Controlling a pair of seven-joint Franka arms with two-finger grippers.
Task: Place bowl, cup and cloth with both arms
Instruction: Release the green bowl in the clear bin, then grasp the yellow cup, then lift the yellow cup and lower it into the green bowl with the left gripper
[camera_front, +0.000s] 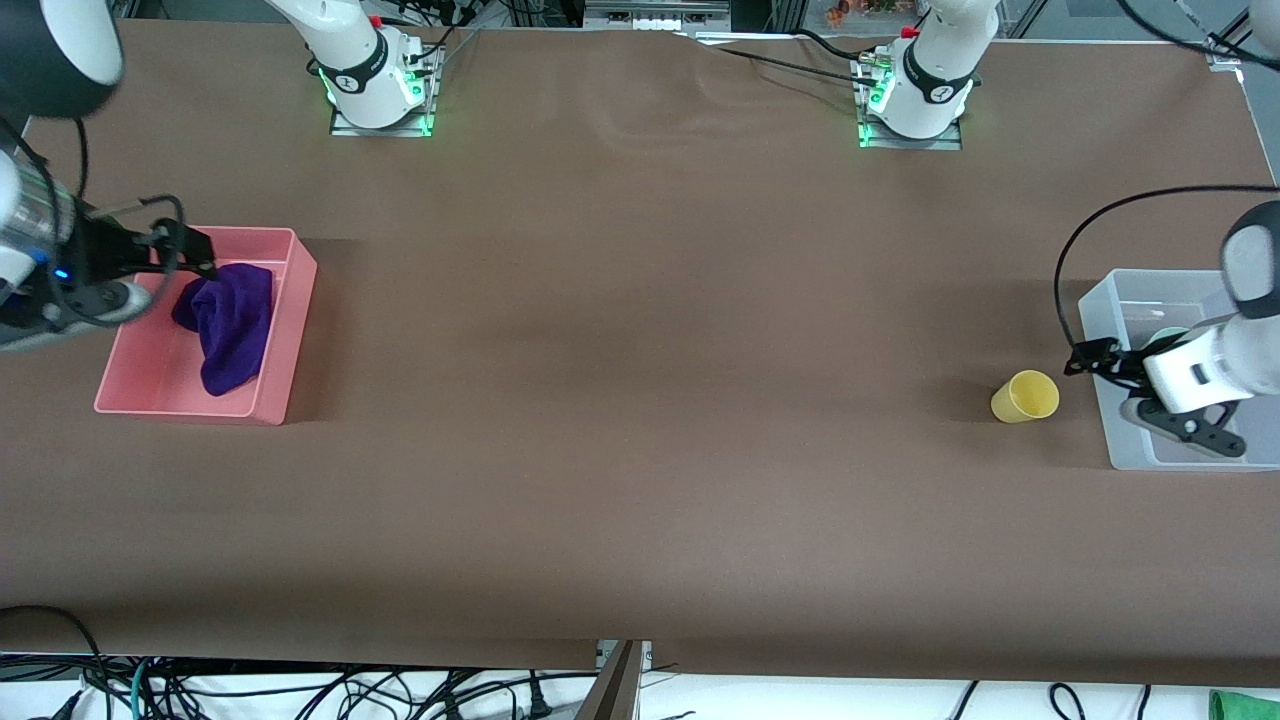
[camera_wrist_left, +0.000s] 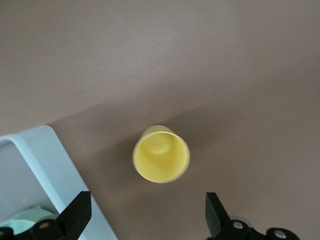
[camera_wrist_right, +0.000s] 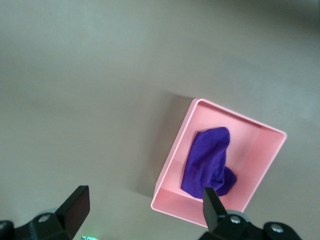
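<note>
Cup: yellow, upright on the bare worktop, mouth up, just beside the clear bin at the left arm's end. Probably light, thin-walled plastic, smooth and a bit slippery; likely to flex or tip under a hard pinch. Best taken across the rim, 1 finger inside and 1 outside, or across the body low down, squeezed gently.

Bowl: pale green, only an edge showing, lying in the clear bin under the left arm. Glossy, rigid, probably slick; rim the natural hold.

Cloth: purple, bunched in the pink tray at the right arm's end. Soft and limp, no fixed shape; easiest pinched at a raised fold, likely to drape and drag when lifted.

Left end effector: over the bin's edge next to the cup, jaws wide apart, holding nothing.

Right end effector: over the tray's edge by the cloth, jaws wide apart, holding nothing.

Count: 1 cup, 1 bowl, 1 cloth, 1 pink tray, 1 clear bin, 2 arms.
</note>
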